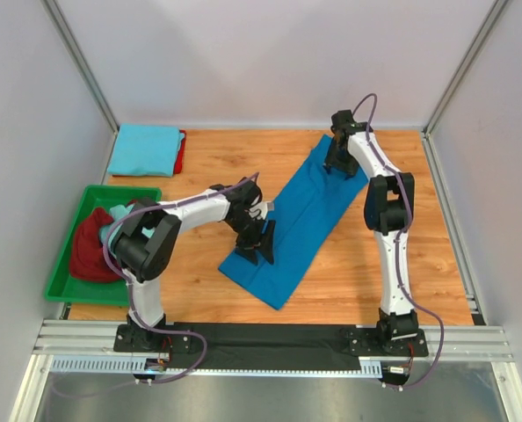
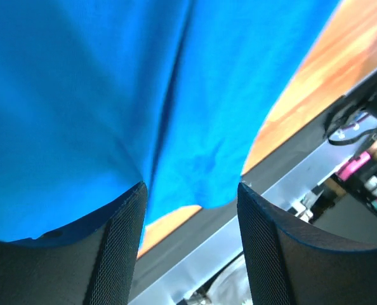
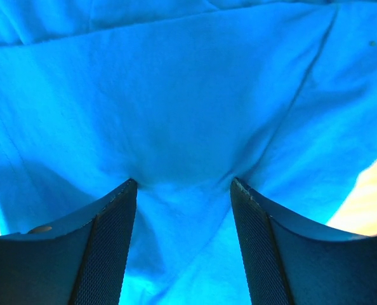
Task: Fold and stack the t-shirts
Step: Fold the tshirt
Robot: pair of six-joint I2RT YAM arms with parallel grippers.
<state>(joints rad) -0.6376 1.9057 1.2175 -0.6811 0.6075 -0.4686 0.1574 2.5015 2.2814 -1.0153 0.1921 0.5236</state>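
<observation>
Royal blue cotton t-shirt (image 1: 300, 220), folded into a long strip, lies diagonally on the wooden table (image 1: 366, 264) | left gripper (image 2: 191, 187) over its near end, right gripper (image 3: 183, 184) over the far end, both jaws spread, holding nothing | risk: they pinch only the top layer and the fold spills open

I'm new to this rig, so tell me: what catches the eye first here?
A long blue shirt lies diagonally across the middle of the table, with the open left gripper at its near end and the open right gripper at its far end. On the left, a green tray holds a maroon shirt.
</observation>
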